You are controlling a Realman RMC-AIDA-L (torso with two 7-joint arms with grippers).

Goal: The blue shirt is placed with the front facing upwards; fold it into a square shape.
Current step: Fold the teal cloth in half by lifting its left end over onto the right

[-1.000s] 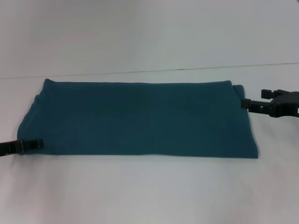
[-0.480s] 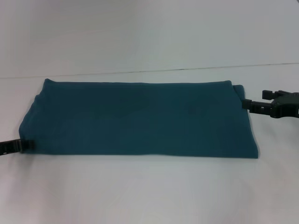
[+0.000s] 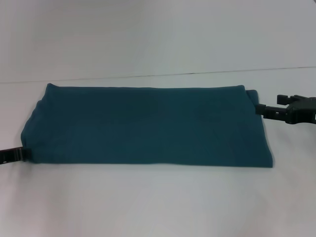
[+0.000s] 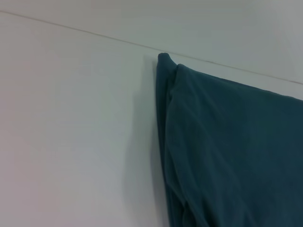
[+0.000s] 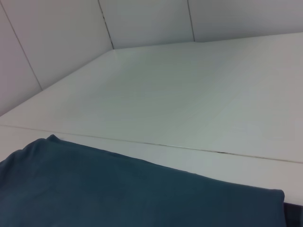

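Since a second ago, our left gripper (image 3: 24,154) has drawn outward from the blue shirt (image 3: 148,126), its tip now just at the shirt's near left corner; our right gripper (image 3: 260,110) has not shifted. We count one shirt, two grippers, one white bench (image 3: 158,202). Our shirt lies flat between the two sets of jaws, folded into a long dark teal band with no lettering showing. The right jaws hover near its far right corner. We cannot tell whether the left pair of jaws is spread or pressed together; the right pair is spread wide.
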